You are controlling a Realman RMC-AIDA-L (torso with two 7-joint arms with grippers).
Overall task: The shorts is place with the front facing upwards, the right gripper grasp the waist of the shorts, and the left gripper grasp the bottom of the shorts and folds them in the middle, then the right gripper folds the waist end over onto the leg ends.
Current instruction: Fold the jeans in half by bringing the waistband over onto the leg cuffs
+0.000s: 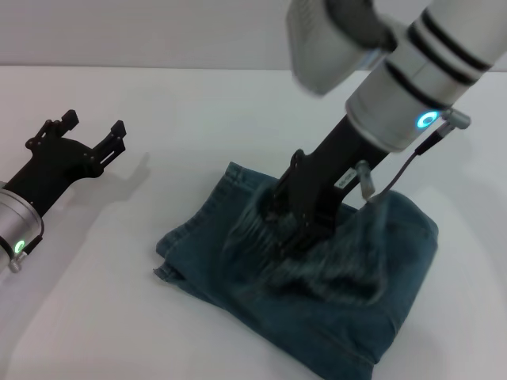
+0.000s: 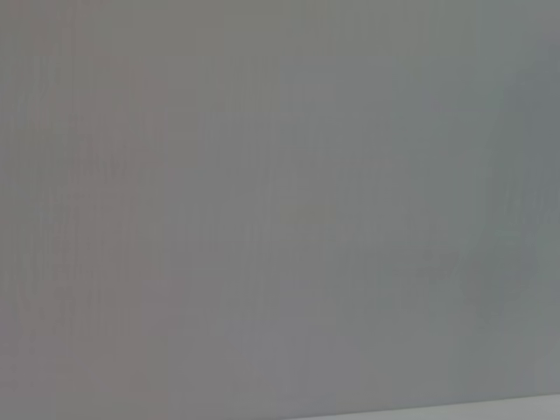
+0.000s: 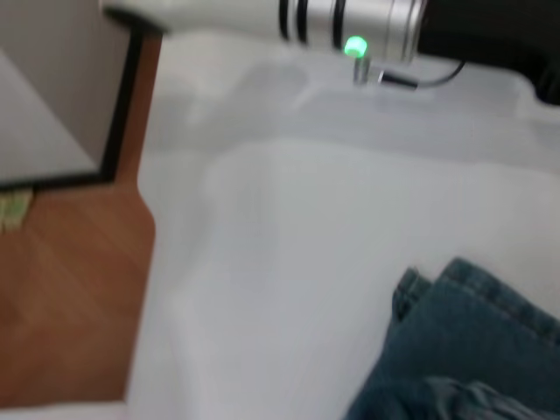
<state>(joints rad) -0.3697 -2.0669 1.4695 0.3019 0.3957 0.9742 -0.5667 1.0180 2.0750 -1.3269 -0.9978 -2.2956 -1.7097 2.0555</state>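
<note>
We see the shorts (image 1: 317, 277) folded into a bundle at lower right of the head view on the white table (image 1: 198, 119). The right gripper (image 1: 289, 229) is up at the raised denim — whether its fingers pinch cloth we cannot tell. The left gripper (image 1: 91, 131) rests at left, fingers spread and empty.

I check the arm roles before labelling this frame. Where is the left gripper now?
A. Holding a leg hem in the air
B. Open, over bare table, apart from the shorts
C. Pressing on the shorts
B: the left gripper sits open over the table, well apart from the shorts, while the right gripper is up at the raised denim.
</note>
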